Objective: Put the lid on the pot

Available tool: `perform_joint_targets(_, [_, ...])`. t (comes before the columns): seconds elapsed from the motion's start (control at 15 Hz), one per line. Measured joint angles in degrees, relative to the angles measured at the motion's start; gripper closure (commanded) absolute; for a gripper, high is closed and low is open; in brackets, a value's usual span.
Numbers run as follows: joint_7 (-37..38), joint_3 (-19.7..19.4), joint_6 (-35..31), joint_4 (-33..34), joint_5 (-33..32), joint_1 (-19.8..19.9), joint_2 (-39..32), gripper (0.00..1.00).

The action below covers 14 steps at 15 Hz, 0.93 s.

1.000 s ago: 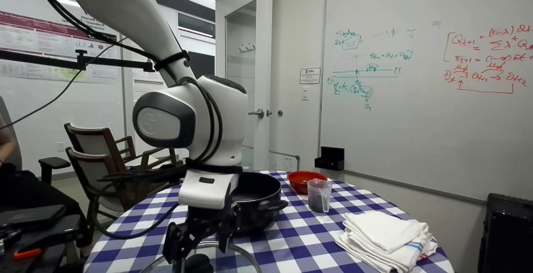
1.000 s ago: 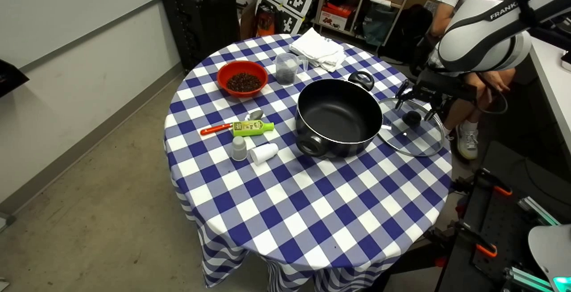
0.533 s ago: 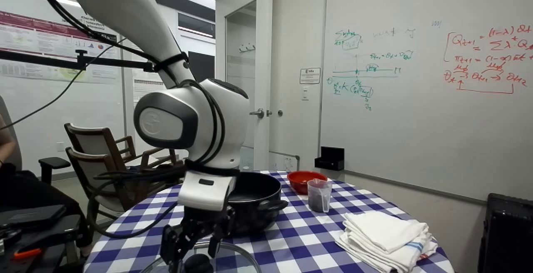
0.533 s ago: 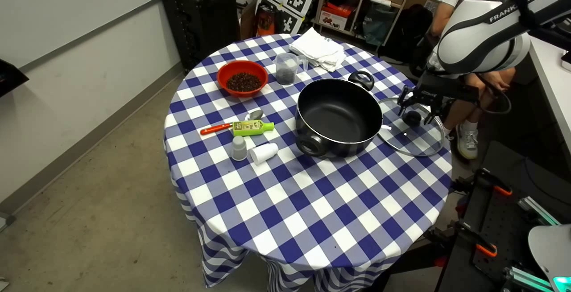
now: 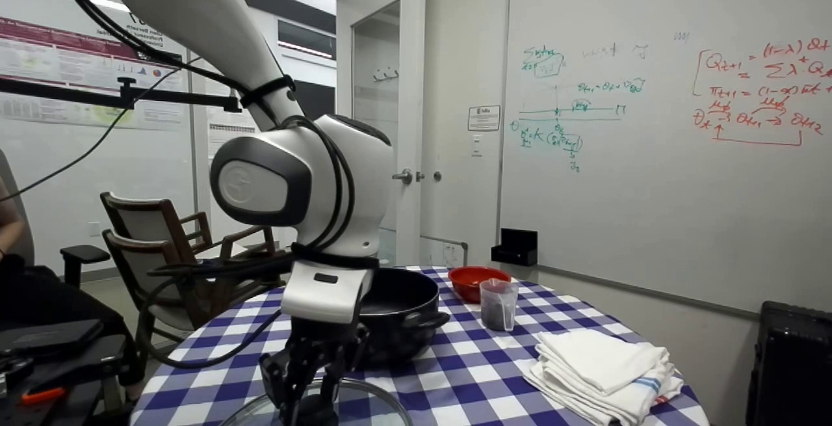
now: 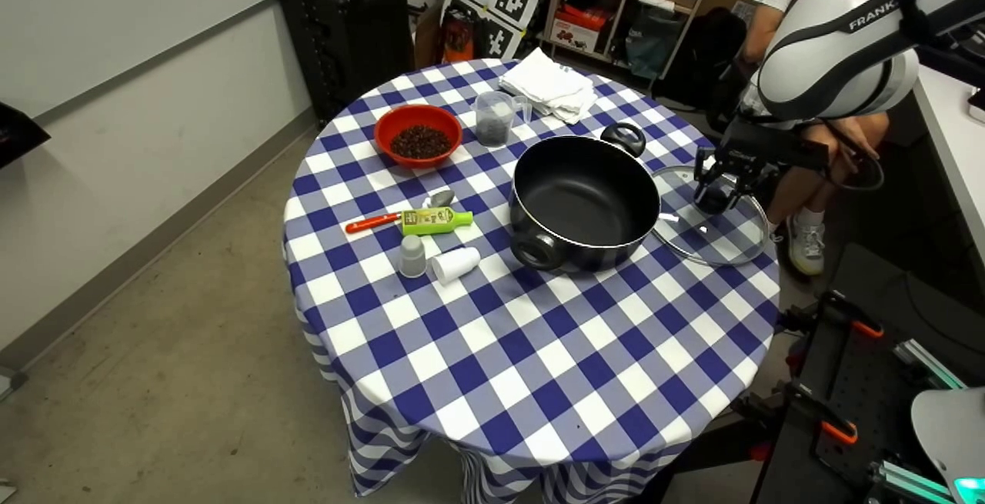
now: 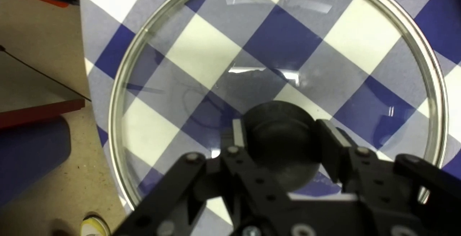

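Observation:
My gripper (image 7: 282, 135) is shut on the black knob (image 7: 284, 142) of the lid, one finger on each side. The lid (image 7: 201, 52) is clear glass with a metal rim and fills much of the wrist view. In an exterior view the lid (image 6: 712, 238) is beside the pot, near the table edge; whether it rests on the cloth or is slightly raised I cannot tell. Black and uncovered, the pot (image 6: 589, 255) stands on the table with its two side handles showing. The arm partly hides the pot (image 5: 400, 338) in an exterior view.
Across the pot from the lid are a red bowl (image 6: 418, 159) of dark bits, a measuring cup (image 6: 492, 123), a green bottle (image 6: 435, 221), a grey shaker (image 6: 412, 258) and a tipped white cup (image 6: 456, 265). Folded towels (image 6: 548, 88) lie farther back. A person sits behind the arm.
The gripper first came down, then its fingers closed from wide apart onto the knob. Since then the arm and lid have shifted slightly upward in the picture. The pot has not moved.

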<state>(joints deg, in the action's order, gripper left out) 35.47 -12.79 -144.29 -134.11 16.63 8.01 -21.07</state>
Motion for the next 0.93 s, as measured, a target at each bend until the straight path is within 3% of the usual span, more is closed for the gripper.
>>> perform_joint_targets(0.67, [0.0, -0.2, 0.5, 0.3, -0.7, 0.0, 0.0, 0.75])
perform_joint_targets(0.93, [0.9, -2.2, 2.0, 0.3, -4.4, -0.2, 1.7, 0.75])
